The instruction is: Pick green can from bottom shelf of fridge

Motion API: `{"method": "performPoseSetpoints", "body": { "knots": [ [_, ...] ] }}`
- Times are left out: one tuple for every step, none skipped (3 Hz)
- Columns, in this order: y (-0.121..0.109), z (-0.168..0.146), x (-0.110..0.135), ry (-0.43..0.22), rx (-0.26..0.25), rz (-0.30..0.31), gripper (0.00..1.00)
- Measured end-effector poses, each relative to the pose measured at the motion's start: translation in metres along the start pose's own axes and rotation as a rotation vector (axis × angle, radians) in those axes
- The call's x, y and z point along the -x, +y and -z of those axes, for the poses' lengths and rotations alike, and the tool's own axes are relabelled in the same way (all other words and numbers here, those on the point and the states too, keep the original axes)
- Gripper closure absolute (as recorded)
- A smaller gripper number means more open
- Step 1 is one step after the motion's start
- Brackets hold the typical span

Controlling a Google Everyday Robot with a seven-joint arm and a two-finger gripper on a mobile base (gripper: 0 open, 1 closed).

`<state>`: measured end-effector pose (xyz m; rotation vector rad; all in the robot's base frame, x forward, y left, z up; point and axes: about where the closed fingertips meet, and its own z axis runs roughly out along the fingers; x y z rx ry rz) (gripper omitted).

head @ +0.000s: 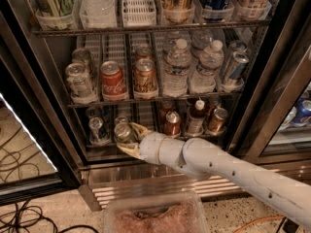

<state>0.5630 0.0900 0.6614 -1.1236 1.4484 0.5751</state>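
Observation:
The fridge (43, 106) stands open with dark wire tiers. The green can is held up off the bottom shelf (146, 142), just in front of the second lane from the left, showing its silver top. My gripper (131, 140) reaches in from the lower right on a white arm (218, 166). Its tan fingers (138, 128) sit either side of the can's body, closed on it at the shelf's front rail. A blue-and-silver can (95, 128) stands one lane to the left.
Copper-red cans (172, 123) and a small bottle (196, 116) stand on the bottom shelf to the right. The tier above holds soda cans (112, 79) and water bottles (176, 67). Steel base grille (146, 191) below. Clear plastic bin (155, 215) on the floor. Cables (19, 222) lower left.

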Motion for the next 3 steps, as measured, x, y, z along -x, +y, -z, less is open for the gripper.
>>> {"method": "performPoseSetpoints", "body": {
  "knots": [
    [0.001, 0.018, -0.002, 0.026, 0.007, 0.01, 1.0],
    [0.004, 0.035, -0.011, 0.042, 0.001, -0.011, 1.0],
    [0.006, 0.048, -0.016, 0.051, -0.005, -0.024, 1.0]
  ]
}}
